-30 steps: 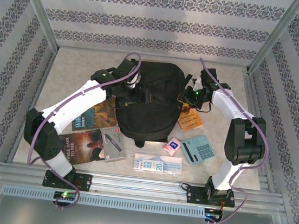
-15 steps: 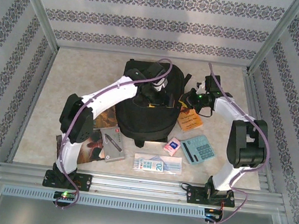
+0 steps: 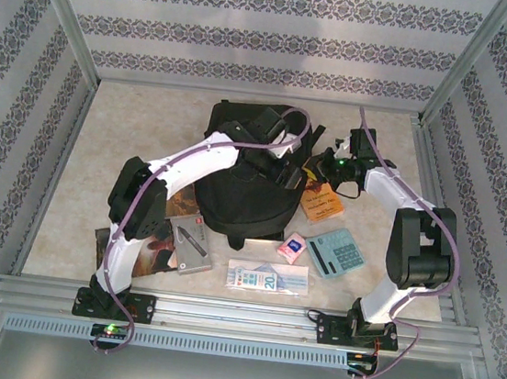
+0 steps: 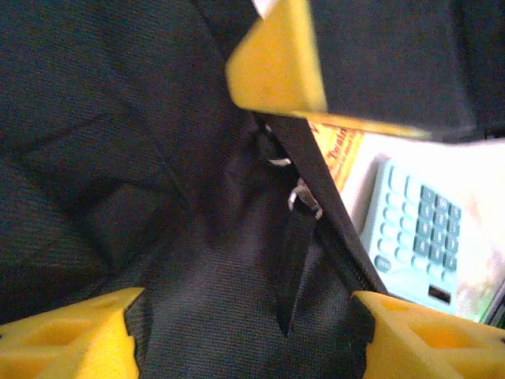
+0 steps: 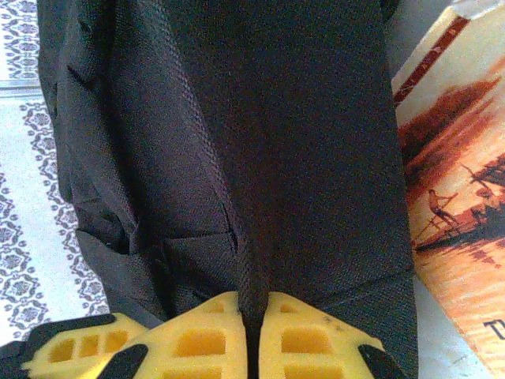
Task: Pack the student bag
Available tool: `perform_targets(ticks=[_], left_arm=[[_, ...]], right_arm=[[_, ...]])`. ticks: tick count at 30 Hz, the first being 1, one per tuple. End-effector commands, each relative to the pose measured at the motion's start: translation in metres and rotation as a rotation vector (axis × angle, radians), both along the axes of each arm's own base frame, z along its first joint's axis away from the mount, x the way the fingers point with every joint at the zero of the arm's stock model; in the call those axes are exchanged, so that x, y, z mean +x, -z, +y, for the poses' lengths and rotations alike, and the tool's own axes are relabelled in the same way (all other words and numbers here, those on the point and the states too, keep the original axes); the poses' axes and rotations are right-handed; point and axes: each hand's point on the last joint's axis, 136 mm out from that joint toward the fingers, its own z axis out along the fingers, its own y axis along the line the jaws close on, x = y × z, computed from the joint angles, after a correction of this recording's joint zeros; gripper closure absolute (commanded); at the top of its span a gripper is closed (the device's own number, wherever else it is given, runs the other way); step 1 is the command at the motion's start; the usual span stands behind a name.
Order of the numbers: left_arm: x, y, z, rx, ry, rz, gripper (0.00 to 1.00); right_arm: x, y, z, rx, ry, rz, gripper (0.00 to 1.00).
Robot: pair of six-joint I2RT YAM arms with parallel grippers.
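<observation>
The student bag (image 3: 240,188), a large black backpack, lies in the middle of the table. My left arm reaches across it, and the left gripper (image 3: 286,168) hangs over the bag's right side. In the left wrist view that gripper (image 4: 245,320) stands open, its yellow fingers (image 4: 71,335) wide apart over black fabric, with a metal zip pull (image 4: 304,197) and its dark strap just ahead. My right gripper (image 3: 323,166) sits at the bag's right edge. In the right wrist view it (image 5: 252,324) is shut on a fold of the bag's fabric (image 5: 260,158).
An orange book (image 3: 322,203) lies beside the bag's right edge, under the right gripper. A teal calculator (image 3: 336,251), a pink packet (image 3: 293,247) and a flat pale pack (image 3: 266,277) lie in front. Books (image 3: 149,246) and a grey box (image 3: 193,242) lie at the front left.
My left arm has swung from the bag's left side across to its right side. The right gripper has closed on the bag's fabric.
</observation>
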Motion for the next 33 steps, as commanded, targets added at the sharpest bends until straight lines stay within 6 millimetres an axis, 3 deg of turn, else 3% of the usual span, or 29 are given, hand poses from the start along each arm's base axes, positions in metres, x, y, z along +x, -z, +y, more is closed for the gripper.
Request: perform_targets(ticks=[1,7,13,25,33], left_arm=[[-0.016,-0.019,-0.018,-0.111,0.209,-0.154,0.33],[-0.021,-0.029,-0.022,-0.229,0.301,-0.362,0.39],[-0.008,-0.009,-0.021,-0.185,0.241,-0.330,0.43],[0.008,0.007,-0.030,-0.150,0.233,-0.299,0.51],[0.001,0.016,-0.036,-0.182,0.265,-0.255,0.69]], right_arm=[[-0.001,-0.018,0.001,0.038,-0.004,-0.045,1.00],[-0.005,-0.018,0.002,0.045,-0.006,-0.041,1.00],[-0.007,-0.015,0.004,0.056,-0.005,-0.034,1.00],[0.000,-0.019,0.011,0.080,-0.010,-0.039,1.00],[0.004,-0.023,0.013,0.099,0.001,-0.041,1.00]])
